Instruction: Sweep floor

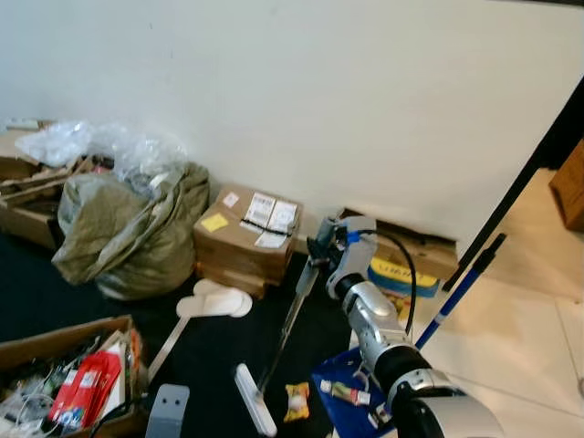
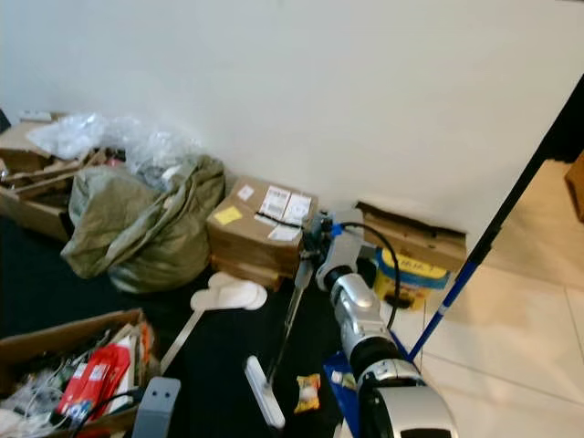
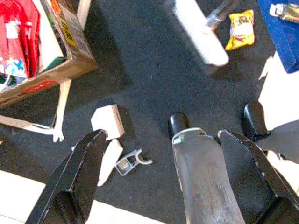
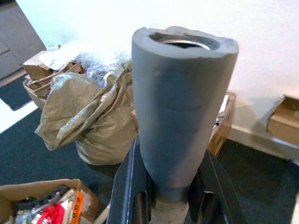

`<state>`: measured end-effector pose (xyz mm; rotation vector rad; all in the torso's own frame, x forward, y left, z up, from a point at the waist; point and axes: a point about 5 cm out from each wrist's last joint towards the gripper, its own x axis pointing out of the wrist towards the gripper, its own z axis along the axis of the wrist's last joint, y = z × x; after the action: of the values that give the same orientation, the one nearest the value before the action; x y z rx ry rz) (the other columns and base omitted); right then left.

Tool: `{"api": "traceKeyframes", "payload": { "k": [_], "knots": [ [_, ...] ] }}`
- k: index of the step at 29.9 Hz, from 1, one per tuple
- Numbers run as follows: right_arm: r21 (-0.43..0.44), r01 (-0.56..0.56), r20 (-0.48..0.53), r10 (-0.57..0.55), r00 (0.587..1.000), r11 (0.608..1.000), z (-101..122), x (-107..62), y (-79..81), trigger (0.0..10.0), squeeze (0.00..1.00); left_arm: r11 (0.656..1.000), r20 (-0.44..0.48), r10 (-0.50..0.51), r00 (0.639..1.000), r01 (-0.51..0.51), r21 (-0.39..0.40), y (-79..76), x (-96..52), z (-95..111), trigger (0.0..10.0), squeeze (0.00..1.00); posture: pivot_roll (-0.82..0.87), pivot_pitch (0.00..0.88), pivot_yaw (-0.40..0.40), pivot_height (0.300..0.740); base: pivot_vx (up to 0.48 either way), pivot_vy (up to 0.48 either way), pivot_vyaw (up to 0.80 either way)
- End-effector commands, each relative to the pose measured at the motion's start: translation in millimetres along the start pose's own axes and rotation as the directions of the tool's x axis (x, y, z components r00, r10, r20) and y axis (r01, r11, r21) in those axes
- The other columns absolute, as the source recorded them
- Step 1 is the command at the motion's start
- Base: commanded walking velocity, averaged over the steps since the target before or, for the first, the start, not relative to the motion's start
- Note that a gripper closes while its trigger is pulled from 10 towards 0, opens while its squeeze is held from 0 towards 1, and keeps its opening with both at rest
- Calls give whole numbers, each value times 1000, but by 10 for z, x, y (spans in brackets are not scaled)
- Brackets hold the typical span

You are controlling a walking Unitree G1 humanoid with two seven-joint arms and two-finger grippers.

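Dark floor (image 1: 210,356), cluttered. Nearest, left pincer (image 3: 173,186) spread, idle. Beyond, broom (image 1: 290,324) head down beside wrapper (image 1: 297,400), handle pinched by right pincer (image 4: 169,196). Farther, slippers (image 1: 214,301), boxes (image 1: 246,233). Risk: snagging slippers mid-stroke.

My right gripper (image 2: 318,239) grips the broom handle (image 2: 294,306); its white head (image 2: 264,391) rests on dark floor (image 2: 219,342) beside a snack packet (image 2: 308,391).
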<state>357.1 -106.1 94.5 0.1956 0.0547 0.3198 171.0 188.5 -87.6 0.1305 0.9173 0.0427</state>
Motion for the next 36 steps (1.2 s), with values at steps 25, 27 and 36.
{"api": "traceKeyframes", "payload": {
  "k": [25, 27, 36],
  "knots": [
    [142, 332, 11, -337, 941, 932, -47, 75, 220, 10000, 0, 992, -73, -18, 997, 27, 123, 77, -181, -507, 10000, 0, -10, 268, -16, 740, 0, 0, 0],
    [75, 364, 16, -366, 930, 928, -50, 68, 214, 10000, 0, 991, -73, -14, 997, 23, 128, 113, -203, -549, 10000, 0, -1, 289, -13, 740, 0, 0, 0],
    [-18, 524, 48, -522, 851, 852, -27, -6, -11, 10000, 0, 991, -52, -13, 999, 20, 135, 156, -218, -553, 10000, 0, 19, 310, -17, 740, 0, 0, 0]
  ]
}}
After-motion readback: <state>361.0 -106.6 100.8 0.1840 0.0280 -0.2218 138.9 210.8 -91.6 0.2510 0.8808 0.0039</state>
